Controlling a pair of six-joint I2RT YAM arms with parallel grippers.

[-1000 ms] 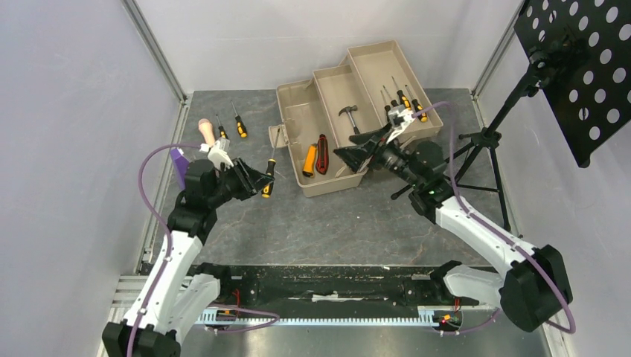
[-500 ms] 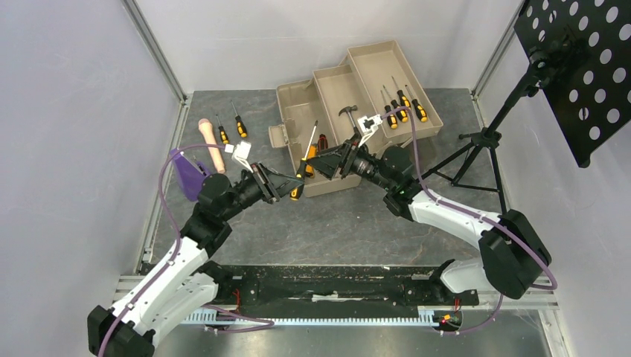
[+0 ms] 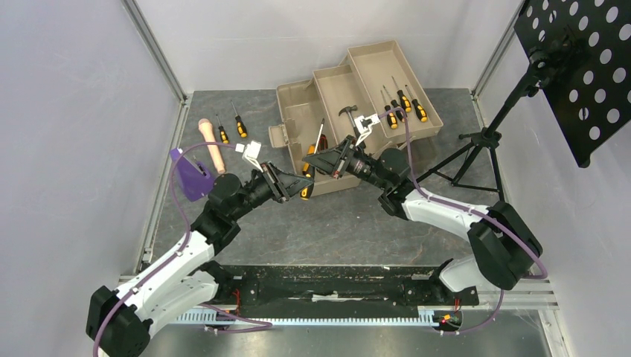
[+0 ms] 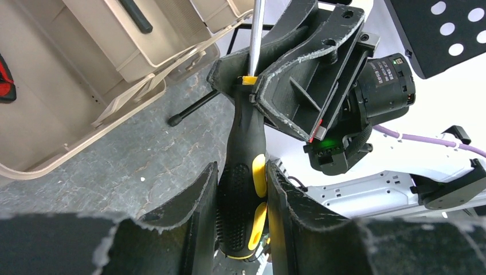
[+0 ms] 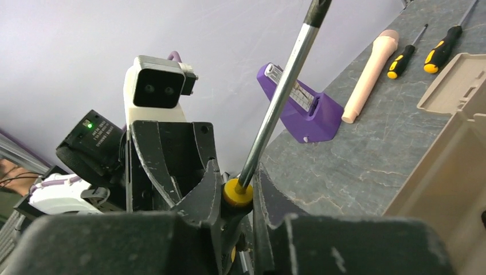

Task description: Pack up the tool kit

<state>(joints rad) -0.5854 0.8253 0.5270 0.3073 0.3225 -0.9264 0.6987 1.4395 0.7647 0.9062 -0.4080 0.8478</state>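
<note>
Item under handling: one yellow-and-black screwdriver, off the table and held in the air between both arms, just in front of the near wall of the toolbox. Its shaft points away from the arm bases, up over the toolbox's lower compartment.

Left hand: clenched on the lower part of the screwdriver's handle, one finger on each side.

Right hand: closed around the yellow collar at the top of the handle, where the metal shaft begins. The two hands face each other, nearly touching.

Toolbox: open at the far centre of the table, its two trays folded out in steps toward the far right. A small hammer lies in the middle tray. Several screwdrivers lie side by side in the upper tray.

On the table to the left of the toolbox: two small screwdrivers lying apart from each other, a beige rod just beside them, and a purple block nearer the left arm.

Right edge: a black tripod stand carrying a perforated panel.
</note>
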